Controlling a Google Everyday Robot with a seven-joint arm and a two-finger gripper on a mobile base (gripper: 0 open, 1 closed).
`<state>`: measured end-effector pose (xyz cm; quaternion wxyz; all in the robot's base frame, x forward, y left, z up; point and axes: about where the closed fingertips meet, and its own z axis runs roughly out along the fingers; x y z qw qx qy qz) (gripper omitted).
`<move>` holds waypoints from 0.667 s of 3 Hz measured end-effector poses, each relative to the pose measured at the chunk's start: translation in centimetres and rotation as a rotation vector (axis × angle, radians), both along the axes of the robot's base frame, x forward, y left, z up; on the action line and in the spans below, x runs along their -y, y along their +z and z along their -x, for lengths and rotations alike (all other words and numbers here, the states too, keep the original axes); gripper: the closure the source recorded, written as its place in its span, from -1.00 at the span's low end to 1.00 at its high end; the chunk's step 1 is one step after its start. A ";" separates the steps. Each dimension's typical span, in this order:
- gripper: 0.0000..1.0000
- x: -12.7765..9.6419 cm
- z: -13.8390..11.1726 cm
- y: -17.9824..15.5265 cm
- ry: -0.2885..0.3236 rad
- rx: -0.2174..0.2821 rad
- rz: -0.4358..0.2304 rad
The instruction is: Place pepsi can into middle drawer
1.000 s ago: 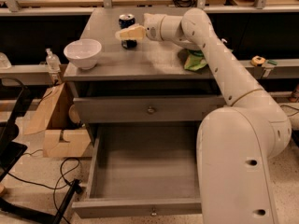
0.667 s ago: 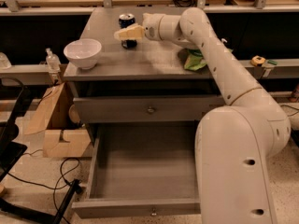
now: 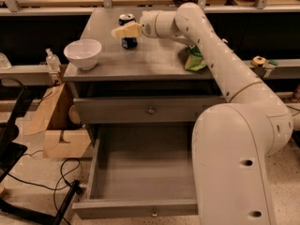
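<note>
The pepsi can (image 3: 129, 42) is dark blue with a silver top and stands upright at the back of the grey cabinet's top (image 3: 154, 62). My gripper (image 3: 124, 31) reaches in from the right at can height. Its pale tip crosses in front of the can's upper half. The middle drawer (image 3: 136, 209) is pulled fully out at the bottom, a wide grey tray with a small round knob, and nothing lies in it. The drawer above it (image 3: 151, 110) is closed.
A white bowl (image 3: 83, 53) stands on the left of the cabinet top. A green bag (image 3: 194, 60) lies on the right, under my arm. A cardboard box (image 3: 56, 130) and cables sit on the floor at the left. My own white base (image 3: 234, 172) fills the lower right.
My gripper has edged slightly to the left at the can. The can stands where it was.
</note>
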<state>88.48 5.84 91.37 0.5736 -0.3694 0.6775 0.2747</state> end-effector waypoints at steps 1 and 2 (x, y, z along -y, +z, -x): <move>-1.00 -1.1 -1.0 -0.5 -0.004 0.017 0.041; -0.64 -1.4 -1.0 -0.6 0.000 0.016 0.042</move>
